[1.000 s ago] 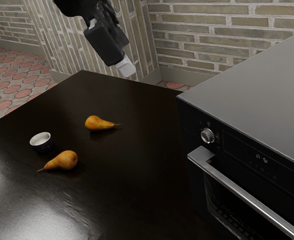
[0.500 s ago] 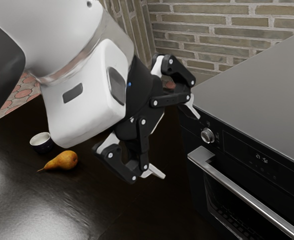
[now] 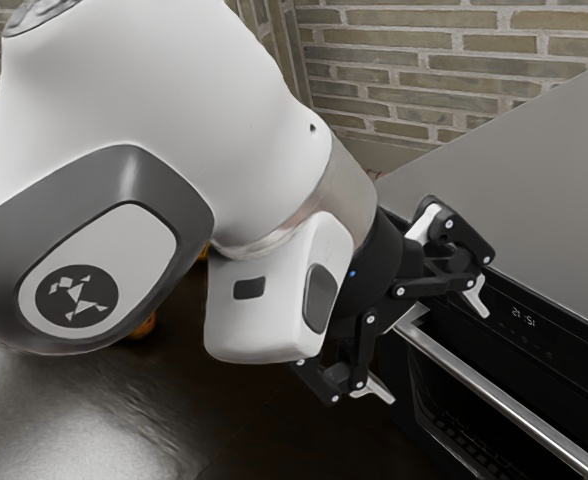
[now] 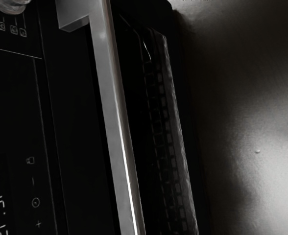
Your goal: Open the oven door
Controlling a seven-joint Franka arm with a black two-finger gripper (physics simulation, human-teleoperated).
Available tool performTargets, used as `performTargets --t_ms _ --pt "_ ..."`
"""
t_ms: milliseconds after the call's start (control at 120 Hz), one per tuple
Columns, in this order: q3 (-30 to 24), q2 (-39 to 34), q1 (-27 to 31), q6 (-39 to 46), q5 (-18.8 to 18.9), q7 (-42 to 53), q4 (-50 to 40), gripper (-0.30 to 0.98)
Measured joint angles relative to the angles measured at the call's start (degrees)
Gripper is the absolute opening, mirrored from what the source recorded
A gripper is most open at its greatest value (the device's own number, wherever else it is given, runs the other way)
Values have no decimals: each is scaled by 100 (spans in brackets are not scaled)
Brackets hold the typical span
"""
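Facing the oven handle's (image 4: 108,98) long edge, jaws wide apart

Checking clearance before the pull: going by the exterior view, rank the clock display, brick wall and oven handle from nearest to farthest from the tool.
1. Oven handle: right beside the tool, toward the exterior view's right.
2. Clock display: same side, set back above the handle.
3. Brick wall: far off in the background.

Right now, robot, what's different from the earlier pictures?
My gripper moved toward the exterior view's right, close to the oven's handle. Its fingers are spread wide and haven't taken hold of anything. The oven door stayed shut.
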Motion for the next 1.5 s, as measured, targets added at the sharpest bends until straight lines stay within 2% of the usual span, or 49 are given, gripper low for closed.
performTargets --t_ms 133,350,1500 --pt "-108 204 6 173 11 263 -24 69" --pt "-125 -45 12 435 29 537 -477 69" --pt "-109 49 59 883 102 -84 -953 69"
